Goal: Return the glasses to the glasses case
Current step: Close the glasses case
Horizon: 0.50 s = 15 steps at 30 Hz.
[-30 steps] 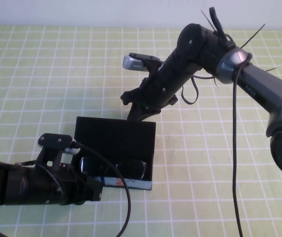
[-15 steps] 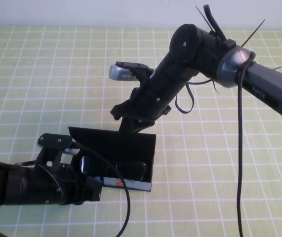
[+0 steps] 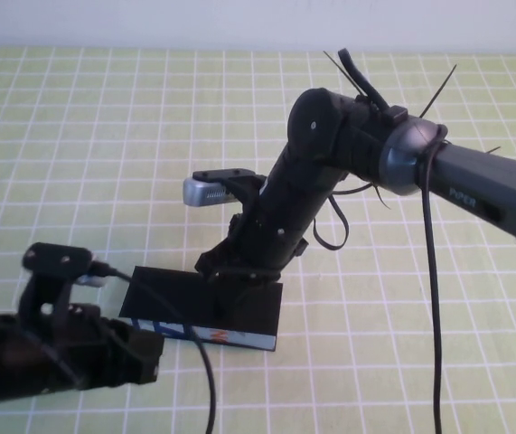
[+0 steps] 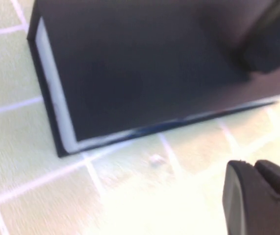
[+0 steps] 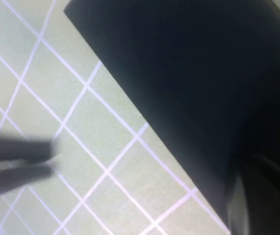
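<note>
A black rectangular glasses case sits near the middle of a table covered in a green checked cloth, its flat lid lowered over the box and its blue, white and orange front side facing the near edge. The glasses cannot be seen. The right gripper reaches in from the right and presses down on the lid, its fingers together. The left gripper rests just left of the case at the near edge; its fingers are together.
</note>
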Motion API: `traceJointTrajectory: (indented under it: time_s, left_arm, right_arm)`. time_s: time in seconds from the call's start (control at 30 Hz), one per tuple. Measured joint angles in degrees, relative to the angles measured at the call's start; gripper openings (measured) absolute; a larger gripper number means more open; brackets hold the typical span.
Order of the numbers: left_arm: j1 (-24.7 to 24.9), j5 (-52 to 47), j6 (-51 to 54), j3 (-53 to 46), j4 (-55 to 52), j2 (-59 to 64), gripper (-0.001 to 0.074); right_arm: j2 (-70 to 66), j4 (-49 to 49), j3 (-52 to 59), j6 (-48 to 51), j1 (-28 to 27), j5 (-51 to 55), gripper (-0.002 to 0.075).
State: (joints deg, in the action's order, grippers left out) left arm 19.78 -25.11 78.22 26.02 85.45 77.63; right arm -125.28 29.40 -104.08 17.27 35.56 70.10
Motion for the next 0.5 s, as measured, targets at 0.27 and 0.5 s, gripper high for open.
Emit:
traceJointTrajectory:
  time_s: [0.27, 0.5]
  left_arm:
    - [0.00, -0.87, -2.86, -4.69, -2.05, -20.17, -0.0002]
    - [0.00, 3.24, -2.95, -6.15, -3.47, -42.10, -0.0002]
  right_arm:
    - [0.61, 0.00, 1.59, 0.63, 0.00, -0.99, -0.0011]
    - [5.97, -2.29, 2.25, 1.27, 0.00, -0.88, -0.0011]
